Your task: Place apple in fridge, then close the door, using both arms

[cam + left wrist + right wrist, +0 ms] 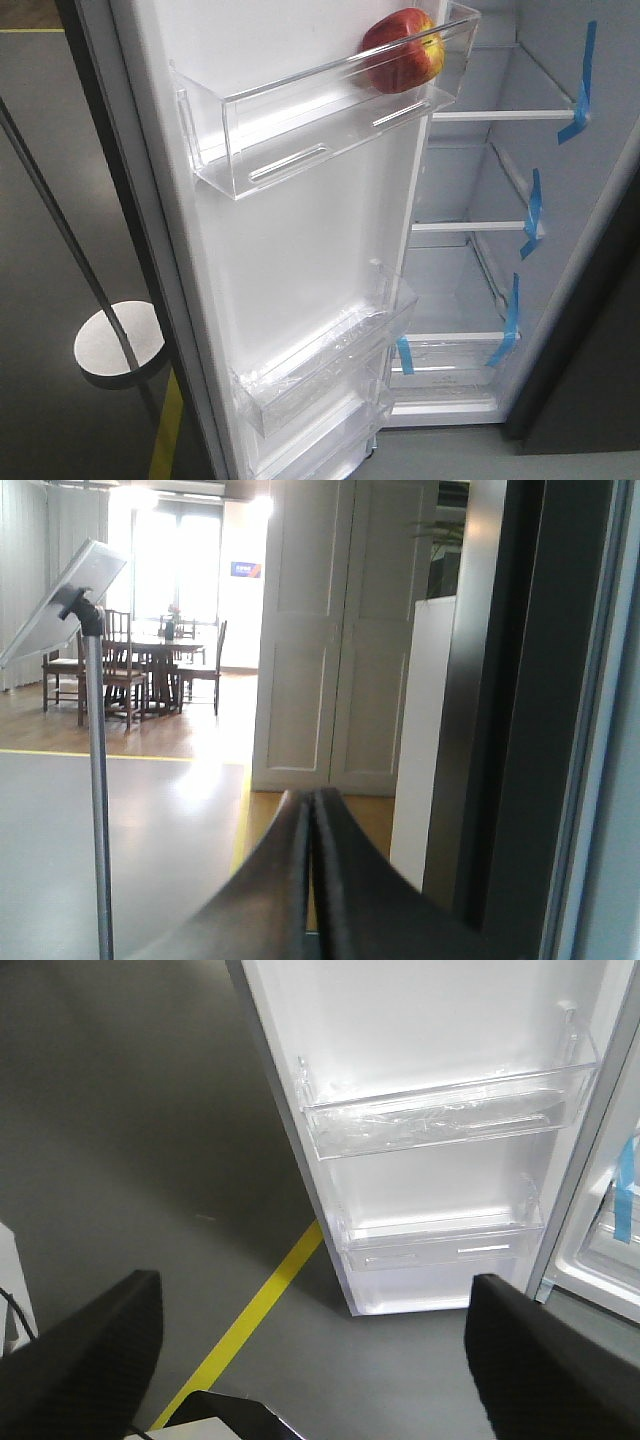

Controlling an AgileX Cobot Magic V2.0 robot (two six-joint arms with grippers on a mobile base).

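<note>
Left gripper [312, 796] sits closest in its wrist view, jaws pressed together with nothing between them. Beyond it, from the left: a stand [96, 780] with a tilted panel on top, a table [150, 640] with chairs, then white panelled doors [340, 630]. In the front view the same kind of pole and round base stands on grey floor at far left, with a yellow line [165, 430] just beside it. The door [300, 260] is swung wide open, its white inner face toward the camera. Its top bin [290, 120] is clear plastic, and the apple [402, 48] lies in the right end of it, leaning on the front wall. Two lower bins [330, 360] sit below. Right of the door the fridge [590, 230] is open, white inside, with three glass shelves [480, 227], each with blue tape [580, 85] at its right end. Right gripper [315, 1282] hangs over the floor well back from the door's bottom, jaws spread wide, holding nothing, with the lower bins ahead of it.
</note>
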